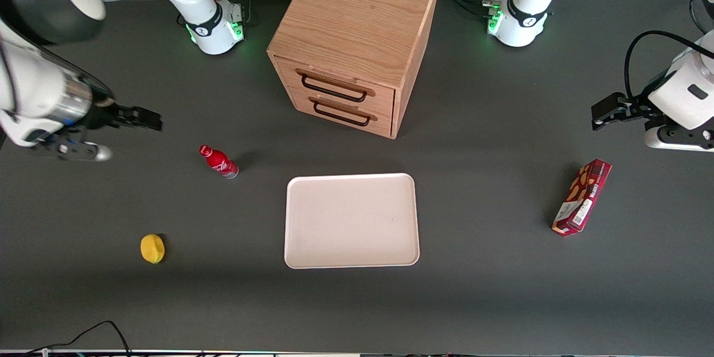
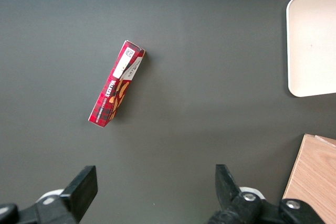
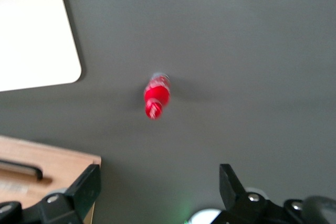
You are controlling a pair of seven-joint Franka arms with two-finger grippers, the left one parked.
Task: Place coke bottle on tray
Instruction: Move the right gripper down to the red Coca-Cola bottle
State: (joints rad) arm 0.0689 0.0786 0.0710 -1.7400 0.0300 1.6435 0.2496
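While upright, coke bottle (image 1: 218,161), pincer (image 1: 146,118) apart.

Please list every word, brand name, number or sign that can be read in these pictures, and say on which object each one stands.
Coke bottle: white script logo, too small to read.
Snack box: white brand lettering along its face, "Walkers", and a white sticker with fine print too blurred to read.
Tray, wooden drawer cabinet and lemon: no text.
The gripper, open above the bottle, carries no readable marking.
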